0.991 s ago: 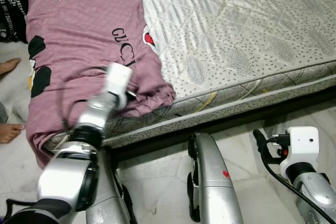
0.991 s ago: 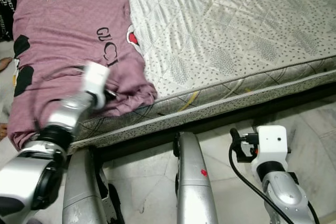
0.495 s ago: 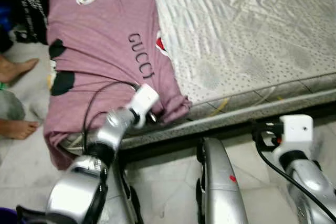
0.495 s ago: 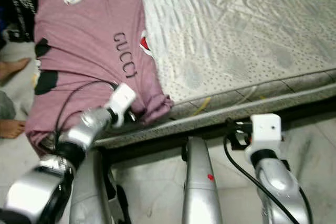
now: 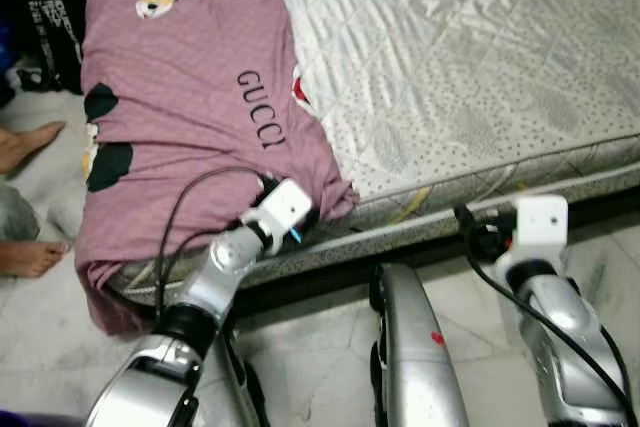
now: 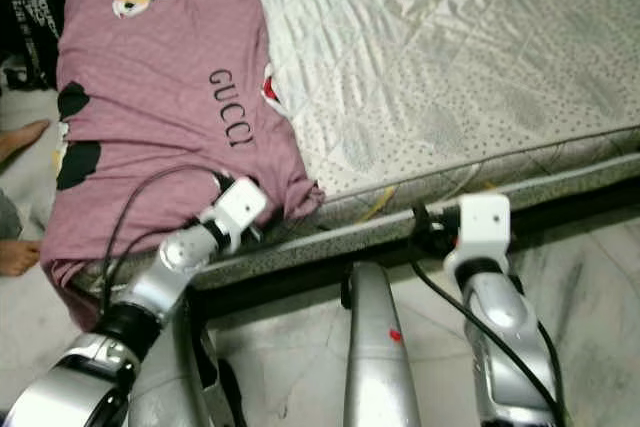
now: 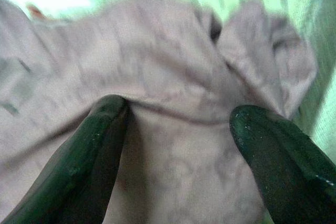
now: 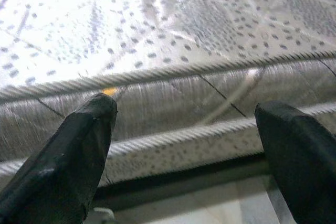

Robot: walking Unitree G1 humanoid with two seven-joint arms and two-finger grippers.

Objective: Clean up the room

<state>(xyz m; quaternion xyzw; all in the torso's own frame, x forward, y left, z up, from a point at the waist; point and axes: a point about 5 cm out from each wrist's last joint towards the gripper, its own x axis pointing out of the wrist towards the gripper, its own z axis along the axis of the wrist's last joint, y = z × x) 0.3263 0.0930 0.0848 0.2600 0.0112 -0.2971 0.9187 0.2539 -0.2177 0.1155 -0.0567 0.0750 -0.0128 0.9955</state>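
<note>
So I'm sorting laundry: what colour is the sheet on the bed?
Dusty pink sheet with black cartoon prints; clearest in the left eye view.

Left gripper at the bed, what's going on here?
The left gripper is open at the bunched near corner of the purple Mickey-print sheet, at the mattress edge, fingers straddling a fold but not closed. The right gripper, also open, points at the mattress side, holding nothing. A person's feet are on the floor beside the bed.
</note>
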